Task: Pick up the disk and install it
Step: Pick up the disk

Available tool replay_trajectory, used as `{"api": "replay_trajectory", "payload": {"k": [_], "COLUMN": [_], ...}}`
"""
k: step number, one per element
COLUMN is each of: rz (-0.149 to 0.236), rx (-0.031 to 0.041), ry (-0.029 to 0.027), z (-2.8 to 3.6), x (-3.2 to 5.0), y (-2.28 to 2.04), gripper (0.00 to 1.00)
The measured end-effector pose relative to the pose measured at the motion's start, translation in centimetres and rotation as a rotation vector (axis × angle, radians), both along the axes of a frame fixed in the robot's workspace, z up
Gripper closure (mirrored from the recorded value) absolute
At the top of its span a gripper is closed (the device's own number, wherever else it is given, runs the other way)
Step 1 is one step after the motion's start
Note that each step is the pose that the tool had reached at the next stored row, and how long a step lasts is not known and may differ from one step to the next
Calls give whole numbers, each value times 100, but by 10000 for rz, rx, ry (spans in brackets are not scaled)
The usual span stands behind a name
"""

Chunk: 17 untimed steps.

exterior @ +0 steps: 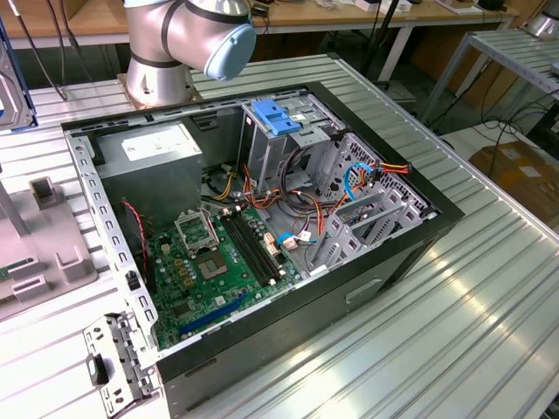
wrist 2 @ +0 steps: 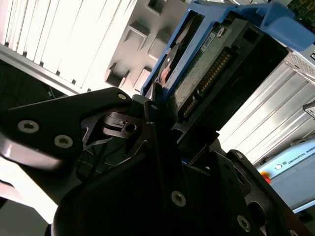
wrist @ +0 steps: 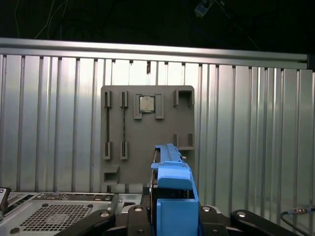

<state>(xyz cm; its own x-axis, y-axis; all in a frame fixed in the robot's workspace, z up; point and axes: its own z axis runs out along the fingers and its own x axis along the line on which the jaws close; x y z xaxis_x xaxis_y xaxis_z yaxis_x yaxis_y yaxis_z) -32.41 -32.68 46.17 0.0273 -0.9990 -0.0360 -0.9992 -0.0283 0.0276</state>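
Note:
The disk (wrist 2: pixel 206 64) is a silver drive in a bright blue carrier, and my gripper (wrist 2: pixel 158 105) is shut on it, holding it off the table. In the first wrist view the carrier's blue edge (wrist: pixel 172 196) stands edge-on between the black fingers (wrist: pixel 133 212), above a grey fixture (wrist: pixel 147 142). A blue-framed corner of the disk (exterior: pixel 13 87) shows at the exterior view's far left edge, apart from the open computer case (exterior: pixel 262 218). The part of the disk inside the jaws is hidden.
In the case sit a drive cage (exterior: pixel 297 148) with a light-blue latch (exterior: pixel 275 118), a grey power supply (exterior: pixel 148 157), a motherboard (exterior: pixel 210 262) and loose cables. The grey fixture (exterior: pixel 39 244) holds a chip (wrist: pixel 146 104). The ribbed metal table (exterior: pixel 454 332) lies all around.

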Motion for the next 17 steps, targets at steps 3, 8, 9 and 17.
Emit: {"api": "replay_trajectory", "payload": {"k": [3,8,9,17], "rz": [-1,0,-1,1], "rx": [1,1,1,0], "ry": [0,0,0,1], "z": [0,-1,-1,-2], "x": [8,22,24,33], "y": [0,0,0,-5], "gripper": [64,64,64,64]}}
